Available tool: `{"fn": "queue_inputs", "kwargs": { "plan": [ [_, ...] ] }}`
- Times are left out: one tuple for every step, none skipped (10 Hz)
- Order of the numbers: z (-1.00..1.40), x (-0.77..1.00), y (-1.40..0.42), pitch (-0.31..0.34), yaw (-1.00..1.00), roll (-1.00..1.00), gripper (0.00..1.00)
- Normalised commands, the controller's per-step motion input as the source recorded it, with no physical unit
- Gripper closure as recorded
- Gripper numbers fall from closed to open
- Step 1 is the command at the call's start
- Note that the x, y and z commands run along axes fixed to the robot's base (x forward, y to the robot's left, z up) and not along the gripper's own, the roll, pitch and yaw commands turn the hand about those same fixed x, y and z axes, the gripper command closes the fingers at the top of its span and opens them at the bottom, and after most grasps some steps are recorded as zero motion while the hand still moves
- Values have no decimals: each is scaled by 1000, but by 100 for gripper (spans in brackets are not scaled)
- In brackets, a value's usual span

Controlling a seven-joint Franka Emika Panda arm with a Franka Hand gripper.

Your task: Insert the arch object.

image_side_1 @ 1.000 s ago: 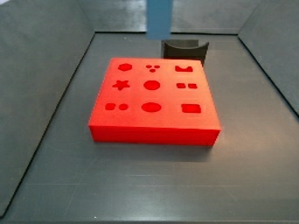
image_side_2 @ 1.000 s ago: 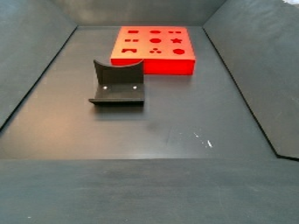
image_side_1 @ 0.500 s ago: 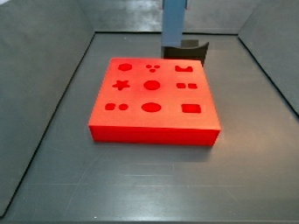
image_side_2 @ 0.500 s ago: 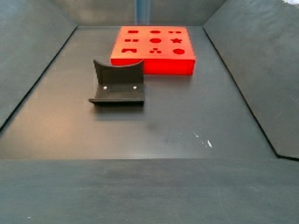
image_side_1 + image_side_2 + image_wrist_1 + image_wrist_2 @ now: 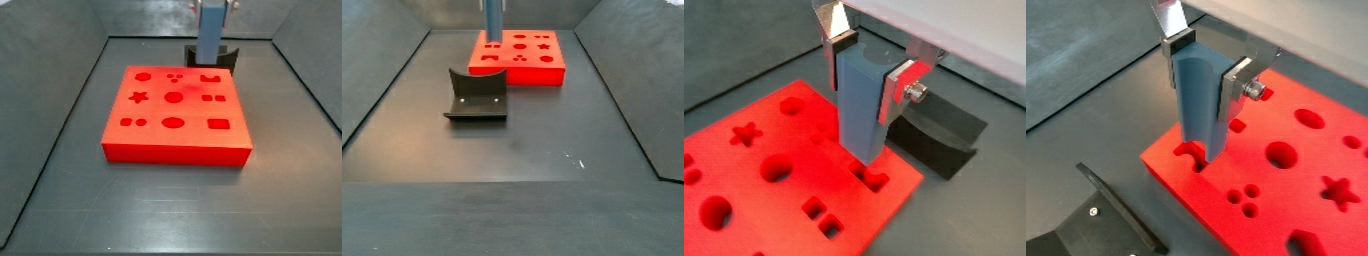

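Arch object (image 5: 858, 110) in pincer (image 5: 867, 70) above board (image 5: 778, 125), fixture (image 5: 945, 135) near.

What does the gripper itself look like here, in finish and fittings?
In both wrist views, the gripper has flat silver plate fingers, one fastened with a visible screw, under a pale grey body. No cables or markings show.

Gripper (image 5: 861, 62) – silver plates, dk pads
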Motion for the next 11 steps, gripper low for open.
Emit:
{"fn": "queue_inputs", "kwargs": {
  "plan": [
    [-289,734,74,21,43,99,100],
    [-306,703,97,16,46,0,100],
    [-297,574,74,0,0,-50,100],
    [-249,383,126,0,0,-137,100],
    [-154,171,114,0,20,-186,100],
    [-131,0,0,0,0,0,100],
    [-106,-29,0,0,0,0,100],
    [-83,-71,-9,0,0,0,100],
    [0,-131,-40,0,0,0,100],
    [0,-154,-57,0,0,0,100],
    [0,-174,-91,-3,0,0,100]
  ]
}}
